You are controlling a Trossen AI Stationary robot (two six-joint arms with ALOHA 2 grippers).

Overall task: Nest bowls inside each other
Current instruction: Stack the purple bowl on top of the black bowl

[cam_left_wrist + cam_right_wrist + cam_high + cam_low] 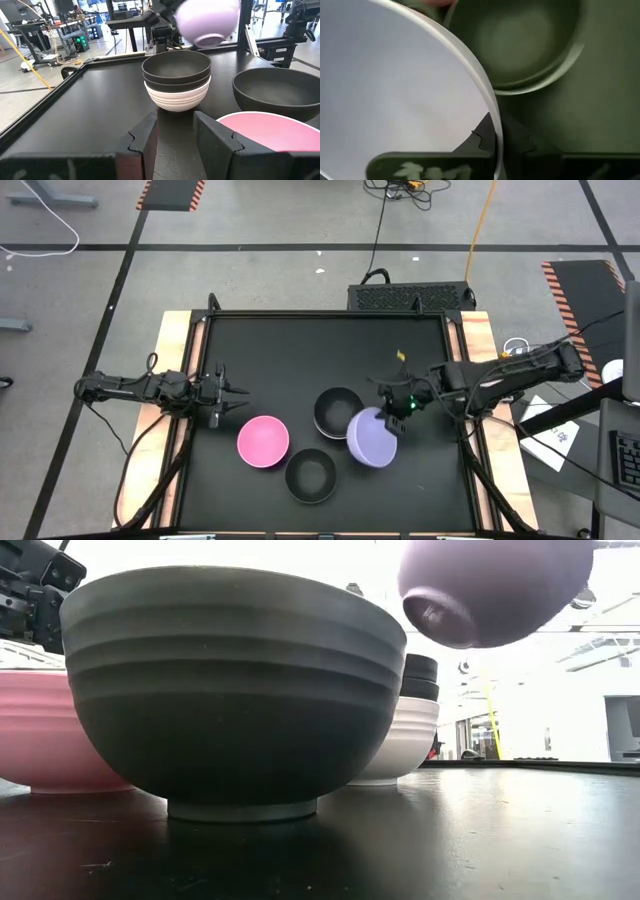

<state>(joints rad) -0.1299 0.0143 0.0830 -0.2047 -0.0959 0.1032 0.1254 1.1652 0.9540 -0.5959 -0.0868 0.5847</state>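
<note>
A lavender bowl (372, 437) hangs tilted in the air just right of a stack (338, 412) of two black bowls nested in a white bowl (176, 97). My right gripper (393, 416) is shut on the lavender bowl. A pink bowl (263, 441) and a single black bowl (310, 477) stand upright on their feet on the table's near half. My left gripper (236, 396) is open and empty, left of the pink bowl, pointing toward the table's right edge. In the low view the lavender bowl (490, 590) is above the stack (405, 725). My right gripper pinches the lavender bowl's rim (493, 120), one finger (481, 141) inside the bowl and one outside. The fingers come from the table's right side, slanting down. The bowl is lifted clear of the table and tilted, and its foot (440, 620) shows from below in the low view.
The black table mat (300, 350) has a raised rim (200, 380) on all sides. Its far third is bare. The single black bowl (235, 690) stands close to the low camera, with the pink bowl (50, 730) to its left.
</note>
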